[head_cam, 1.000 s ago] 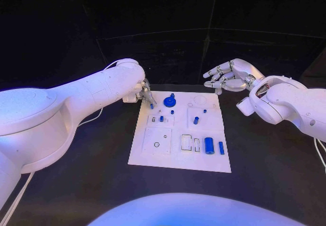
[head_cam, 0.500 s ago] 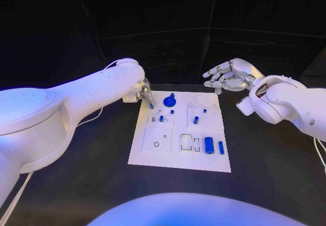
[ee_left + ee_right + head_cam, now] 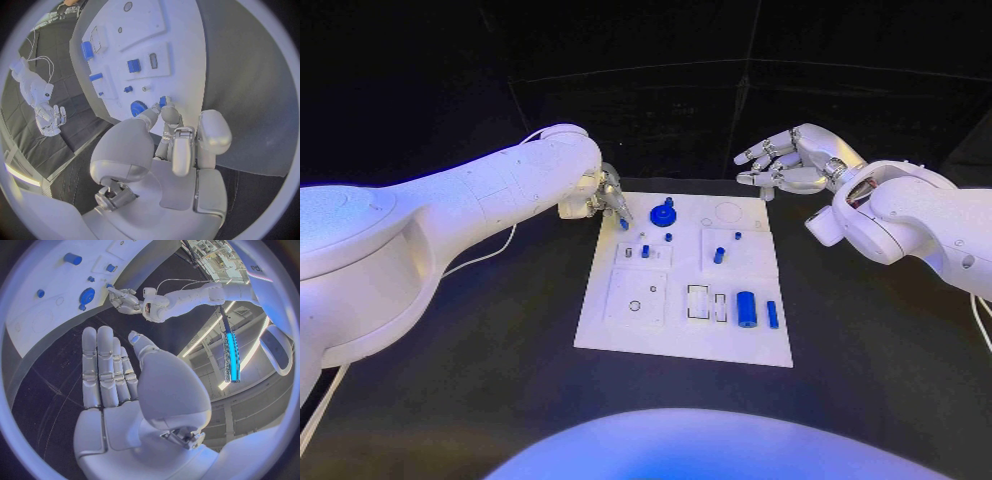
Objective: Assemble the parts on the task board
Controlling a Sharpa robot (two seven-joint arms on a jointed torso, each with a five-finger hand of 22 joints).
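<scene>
The white task board (image 3: 678, 330) lies in the middle of the table. On it stand a round blue toothed part (image 3: 661, 212), several small blue pegs (image 3: 718, 255), a blue cylinder (image 3: 747, 309) and a thin blue bar (image 3: 770, 314). My left hand (image 3: 606, 195) hovers at the board's far left corner and pinches a small blue part (image 3: 162, 101) between its fingertips, close beside the toothed part (image 3: 137, 108). My right hand (image 3: 790, 160) hangs beyond the board's far right corner, fingers partly open and holding nothing. The right wrist view shows the board (image 3: 37, 315) and my left hand (image 3: 125, 297) at its edge.
Empty rectangular recesses (image 3: 697, 302) and round holes (image 3: 635, 307) lie in the board's near half. Black table (image 3: 488, 380) surrounds the board on all sides. My left arm (image 3: 444, 240) stretches over the table's left part.
</scene>
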